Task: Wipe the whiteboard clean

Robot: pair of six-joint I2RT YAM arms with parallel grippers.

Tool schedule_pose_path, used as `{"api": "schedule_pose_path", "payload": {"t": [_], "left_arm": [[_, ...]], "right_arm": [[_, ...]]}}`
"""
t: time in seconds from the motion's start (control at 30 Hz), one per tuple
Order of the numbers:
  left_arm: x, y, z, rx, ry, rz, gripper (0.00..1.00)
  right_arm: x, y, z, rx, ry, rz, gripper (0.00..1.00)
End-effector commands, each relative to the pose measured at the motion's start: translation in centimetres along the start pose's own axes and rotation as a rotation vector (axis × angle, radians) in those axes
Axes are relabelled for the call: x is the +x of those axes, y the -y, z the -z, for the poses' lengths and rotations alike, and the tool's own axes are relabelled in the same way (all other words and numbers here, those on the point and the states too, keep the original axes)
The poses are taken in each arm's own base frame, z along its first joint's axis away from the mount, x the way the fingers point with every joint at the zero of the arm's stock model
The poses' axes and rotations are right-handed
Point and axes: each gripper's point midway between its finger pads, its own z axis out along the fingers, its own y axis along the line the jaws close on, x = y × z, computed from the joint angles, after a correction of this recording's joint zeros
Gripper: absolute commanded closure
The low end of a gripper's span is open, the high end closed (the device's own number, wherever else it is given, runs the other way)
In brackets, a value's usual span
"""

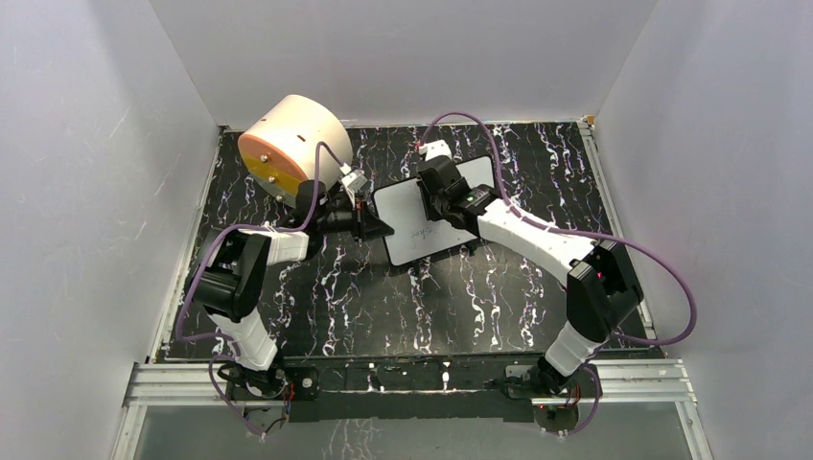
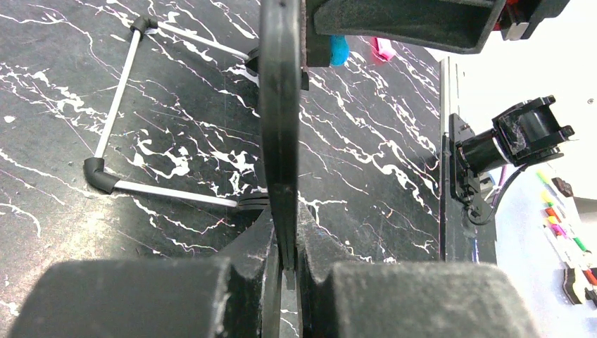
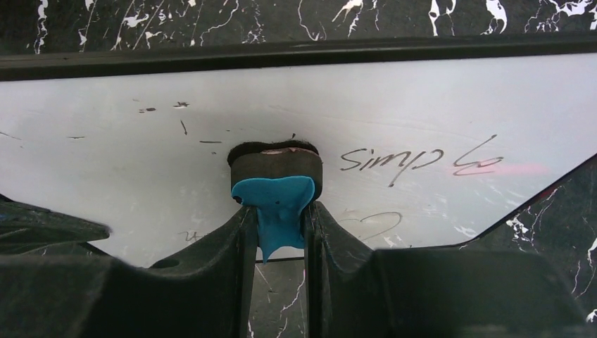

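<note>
Much of the whiteboard [image 1: 405, 218] is hidden in the top view: the R arm lies across its right half, and the L gripper [image 2: 285, 262] covers its left edge. The writing [image 3: 417, 160] is only a faint scribble from above. The R wrist cam shows a few cursive words upside down, not readable, plus stray specks and a faint pinkish smear by the right edge. The board sits mid-table [image 1: 383, 307], toward the back, just right of the cream cylinder w/ orange face [image 1: 288, 149]. Its long axis runs approx left-right, right end angled a bit toward the back wall. How far it's tipped up can't be judged; the L wrist cam sees it edge-on as a thin black strip w/ a white-rod frame w/ black corners [image 2: 105, 174] on its back side. It has a white face, dark rim and rounded corners. L jaws are narrow, pinching the board's edge. R gripper [image 3: 276, 220] jaws are narrow, clamped on a blue-handled eraser [image 3: 273, 201], its black pad pressed to the board face.
</note>
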Motion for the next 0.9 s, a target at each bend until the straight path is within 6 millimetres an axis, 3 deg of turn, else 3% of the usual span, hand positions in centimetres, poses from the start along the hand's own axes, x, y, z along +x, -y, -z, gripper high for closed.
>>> {"api": "schedule_pose_path", "payload": {"t": [0.0, 0.13, 0.27, 0.37, 0.53, 0.73, 0.87], "left_arm": [[-0.1, 1.7, 0.3, 0.066, -0.032, -0.07, 1.0], [-0.1, 1.6, 0.3, 0.061, -0.038, -0.075, 1.0], [-0.1, 1.5, 0.2, 0.062, -0.039, -0.07, 1.0], [0.1, 1.5, 0.2, 0.06, -0.043, -0.063, 1.0], [0.2, 1.4, 0.2, 0.061, -0.045, -0.062, 1.0], [0.4, 1.3, 0.2, 0.055, -0.049, -0.056, 1.0], [0.3, 1.3, 0.1, 0.055, -0.048, -0.056, 1.0]], "right_arm": [[-1.7, 2.2, -0.1, 0.086, 0.084, -0.034, 0.85], [-2.8, 0.4, 0.1, 0.036, 0.098, -0.017, 0.85], [-4.3, -4.5, 1.4, -0.022, 0.134, 0.053, 0.85], [-5.4, -5.6, 1.9, -0.046, 0.162, 0.045, 0.85], [-6.4, -3.2, 1.3, -0.006, 0.162, 0.013, 0.85], [-4.0, 2.3, -0.9, 0.064, 0.082, -0.054, 0.85], [-1.2, 2.8, -1.5, 0.065, 0.017, -0.059, 0.85]]}}
